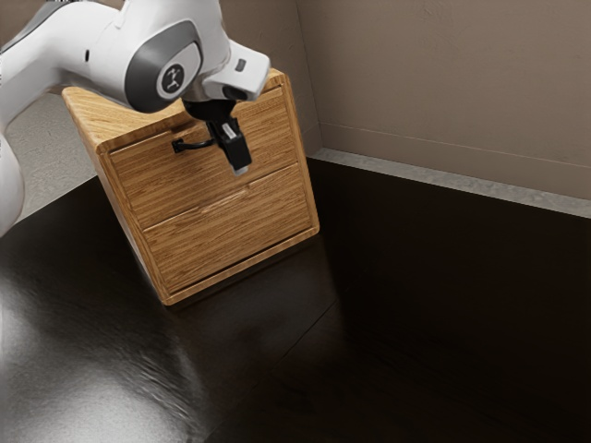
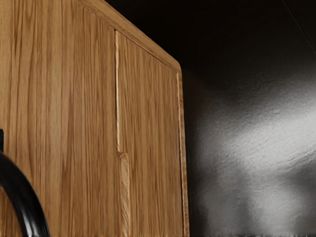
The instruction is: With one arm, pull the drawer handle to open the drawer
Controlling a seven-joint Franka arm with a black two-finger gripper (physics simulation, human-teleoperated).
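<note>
A light wooden cabinet (image 1: 212,198) with two drawers stands tilted on the dark floor at the exterior view's upper left. The top drawer (image 1: 199,166) carries a black bar handle (image 1: 192,145); its front looks flush with the cabinet. My black gripper (image 1: 240,166) hangs in front of the top drawer, over the handle's part toward the exterior view's right, pointing down along the drawer face. In the wrist view the handle (image 2: 22,200) curves close beside my hand, and the seam to the lower drawer (image 2: 148,148) runs past it.
A glossy dark floor (image 1: 397,323) spreads in front of the cabinet and toward the exterior view's right. A beige wall (image 1: 443,74) with a pale skirting strip (image 1: 462,180) runs behind. My white arm (image 1: 111,55) reaches over the cabinet's top.
</note>
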